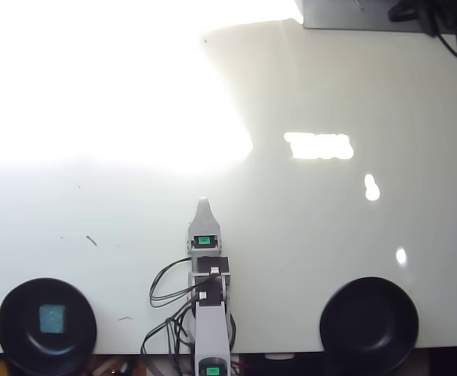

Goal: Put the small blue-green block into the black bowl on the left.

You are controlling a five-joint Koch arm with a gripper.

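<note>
In the overhead view the small blue-green block (53, 319) lies inside the black bowl (16, 345) at the lower left of the white table. The arm rises from the bottom edge at the middle, and my gripper (203, 205) points up the picture, well to the right of that bowl and apart from it. Only one pale tip shows, with no gap visible, so I cannot tell whether it is open or shut. Nothing shows in it.
A second black bowl (369, 323) stands at the lower right. Black cables (165, 294) loop left of the arm's base. A grey box (346, 14) and dark cables sit at the top right. Strong glare washes out the upper left of the table.
</note>
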